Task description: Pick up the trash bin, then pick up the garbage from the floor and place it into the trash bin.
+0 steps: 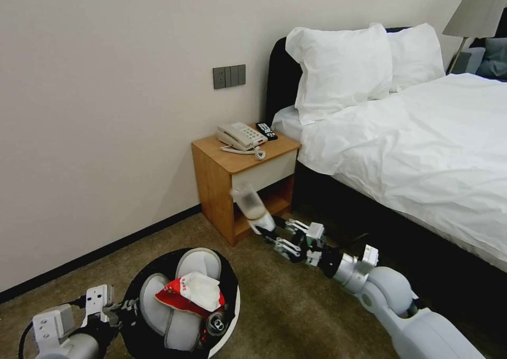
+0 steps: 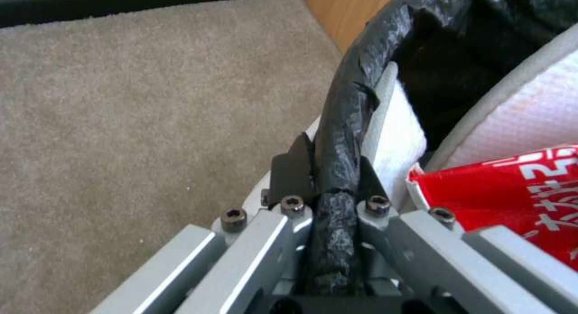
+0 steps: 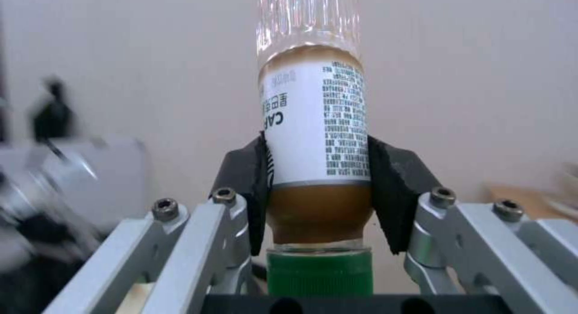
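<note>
While I watched through the head camera, the bed (image 1: 422,132) with its white pillows (image 1: 343,68) took up the 2 o'clock part of the scene, and the wooden nightstand (image 1: 237,190) stood against the wall near the middle, with a telephone (image 1: 240,136) and a remote (image 1: 266,131) on top. Down at 7 o'clock I had the trash bin (image 1: 182,309) raised off the carpet (image 1: 296,301), its black bag (image 2: 343,124) folded over the rim. My left gripper (image 2: 334,187) was clamped on that rim at the bin's 9 o'clock edge. Inside lay two white slippers (image 1: 174,306), a red packet (image 1: 182,300), a white tissue (image 1: 203,289) and a crushed can (image 1: 216,323). My right gripper (image 3: 319,187) sat at 1 o'clock from the bin, in front of the nightstand's open shelf, its jaws closed on the bottle (image 3: 316,138), which held brown liquid, green cap (image 3: 319,273) toward the wrist and base tilted up toward the nightstand.
</note>
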Tool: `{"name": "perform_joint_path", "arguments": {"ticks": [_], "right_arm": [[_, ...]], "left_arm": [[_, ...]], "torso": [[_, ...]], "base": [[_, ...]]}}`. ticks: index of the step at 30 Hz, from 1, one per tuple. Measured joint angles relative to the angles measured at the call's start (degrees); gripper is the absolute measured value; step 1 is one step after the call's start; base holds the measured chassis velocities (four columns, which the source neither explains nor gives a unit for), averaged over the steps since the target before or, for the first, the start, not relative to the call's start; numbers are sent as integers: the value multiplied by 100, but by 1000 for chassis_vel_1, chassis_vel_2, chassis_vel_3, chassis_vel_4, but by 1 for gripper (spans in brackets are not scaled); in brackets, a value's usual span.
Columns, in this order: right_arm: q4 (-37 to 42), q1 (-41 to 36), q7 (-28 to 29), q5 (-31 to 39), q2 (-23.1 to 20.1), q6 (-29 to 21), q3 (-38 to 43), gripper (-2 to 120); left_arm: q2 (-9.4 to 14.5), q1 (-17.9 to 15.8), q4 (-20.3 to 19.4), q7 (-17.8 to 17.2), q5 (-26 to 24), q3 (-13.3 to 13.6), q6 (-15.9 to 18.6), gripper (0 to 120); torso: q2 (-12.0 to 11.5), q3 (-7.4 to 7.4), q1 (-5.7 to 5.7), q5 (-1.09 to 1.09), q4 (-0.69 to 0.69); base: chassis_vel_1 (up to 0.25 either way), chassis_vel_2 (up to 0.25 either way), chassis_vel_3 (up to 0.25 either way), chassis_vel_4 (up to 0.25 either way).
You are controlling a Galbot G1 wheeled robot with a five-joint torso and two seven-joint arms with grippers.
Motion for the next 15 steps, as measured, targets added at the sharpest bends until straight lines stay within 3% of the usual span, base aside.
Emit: {"name": "perform_joint_path", "arguments": {"ticks": [5, 15], "right_arm": [[126, 524, -75, 721, -53, 4, -735, 34], [-12, 1473, -195, 1184, 101, 99, -1888, 34]], "left_arm": [[6, 9, -18, -14, -3, 0, 9, 2], [-15, 1, -29, -19, -8, 8, 13, 2]], "torso": [[0, 0, 0, 1, -1], [0, 0, 0, 0, 0]], "base": [[0, 0, 0, 0], [0, 0, 0, 0]]}}
